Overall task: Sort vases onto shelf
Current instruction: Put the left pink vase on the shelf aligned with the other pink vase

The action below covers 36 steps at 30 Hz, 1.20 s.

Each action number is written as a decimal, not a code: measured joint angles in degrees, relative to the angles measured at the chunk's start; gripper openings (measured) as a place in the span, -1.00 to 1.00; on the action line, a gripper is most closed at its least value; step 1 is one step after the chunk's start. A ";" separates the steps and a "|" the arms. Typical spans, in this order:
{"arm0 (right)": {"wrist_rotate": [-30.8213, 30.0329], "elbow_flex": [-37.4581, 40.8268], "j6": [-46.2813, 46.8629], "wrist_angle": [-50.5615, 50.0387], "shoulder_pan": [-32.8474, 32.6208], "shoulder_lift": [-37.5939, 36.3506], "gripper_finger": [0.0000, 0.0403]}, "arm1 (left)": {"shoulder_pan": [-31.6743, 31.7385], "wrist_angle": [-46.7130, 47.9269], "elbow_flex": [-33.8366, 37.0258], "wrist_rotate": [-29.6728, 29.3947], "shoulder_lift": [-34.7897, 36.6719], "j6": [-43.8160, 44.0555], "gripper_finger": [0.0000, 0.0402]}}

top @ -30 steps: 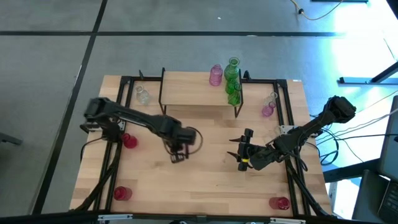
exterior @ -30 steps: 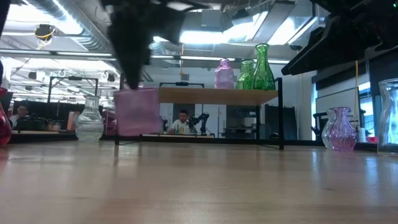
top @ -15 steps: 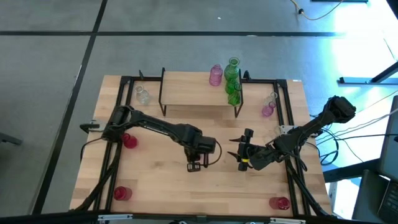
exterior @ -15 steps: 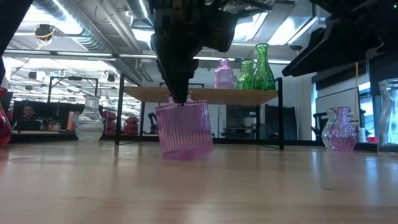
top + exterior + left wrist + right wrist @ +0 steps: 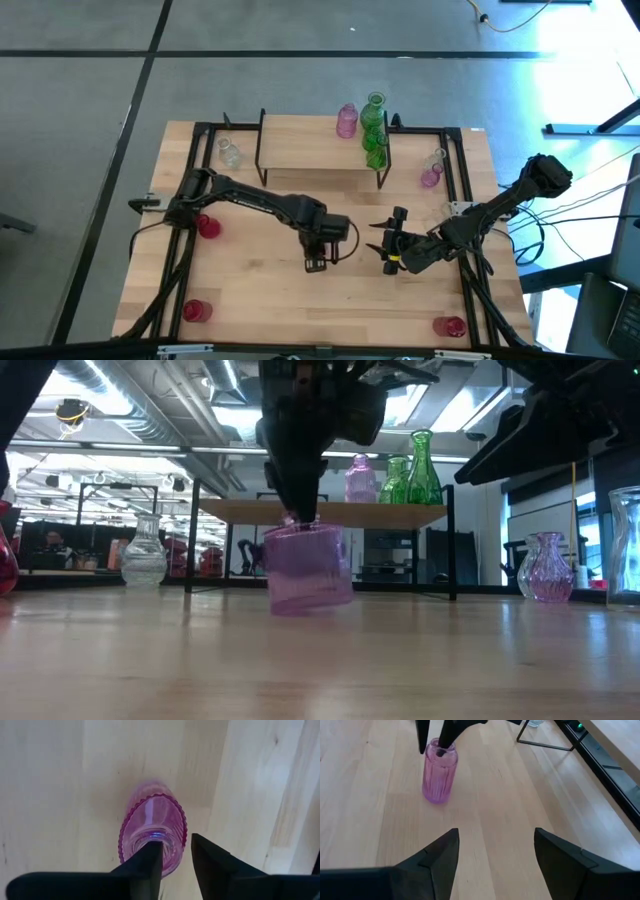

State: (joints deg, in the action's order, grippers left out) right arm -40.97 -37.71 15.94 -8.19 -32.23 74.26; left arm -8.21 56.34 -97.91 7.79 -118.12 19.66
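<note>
Glass, pink and ribbed, makes up the squat vase (image 5: 308,568) that sits on the pale wood table (image 5: 250,290) under the left gripper (image 5: 175,851). Seen from the left wrist, one dark finger (image 5: 148,860) lies over the vase's round mouth and the other stands just outside the rim, the jaws narrowly parted; whether they grip the rim or have let go cannot be told. In the low view the vase leans a little, its base near the boards. A second ago it hung farther left of the shelf's middle, half a second ago it stood upright, and the left arm has since carried it toward the table's centre.

The right gripper (image 5: 492,847) waits just right of that vase, low over the table, its jaws wide and empty, pointing at the vase from the side.

Beyond them stands the shelf (image 5: 320,150), a light wood board on thin black legs. On its right end stand a pink vase (image 5: 347,120) and two green vases (image 5: 375,125), close together. A pink vase with a clear one (image 5: 432,170) is on the table right of the shelf, and a clear vase (image 5: 229,153) left of it. Red vases (image 5: 207,226) stand at the table's left side and near corners. A black metal frame (image 5: 200,150) runs round the table.
</note>
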 joint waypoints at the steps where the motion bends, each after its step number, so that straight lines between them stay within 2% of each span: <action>1: 0.00 -0.02 0.00 -0.12 0.00 0.00 0.18 | -0.02 0.21 -0.23 -0.35 0.29 0.15 -0.52; 7: 0.01 0.00 0.07 -0.43 0.01 0.01 0.18 | -0.44 3.81 -2.88 -3.19 1.00 -0.16 -0.51; 15: 0.04 0.00 0.13 -0.46 0.00 0.01 0.18 | -0.45 2.33 -1.38 -3.95 1.07 -0.81 -0.52; 20: 0.04 0.00 0.15 -0.46 0.02 0.00 0.18 | -0.48 1.37 -1.11 -8.81 1.07 -0.93 -0.52; 24: 0.04 0.00 0.11 -0.48 0.01 0.01 0.18 | -0.42 1.01 -1.07 -9.15 1.07 -2.17 -0.53; 36: 0.04 -0.01 0.07 -0.50 0.00 0.01 0.18 | -0.48 0.98 -1.07 -9.21 1.07 -3.30 -0.79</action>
State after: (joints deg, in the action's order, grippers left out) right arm -40.93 -37.72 16.01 -8.69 -32.23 74.27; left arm -8.69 57.32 -98.98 -1.42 -117.05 16.36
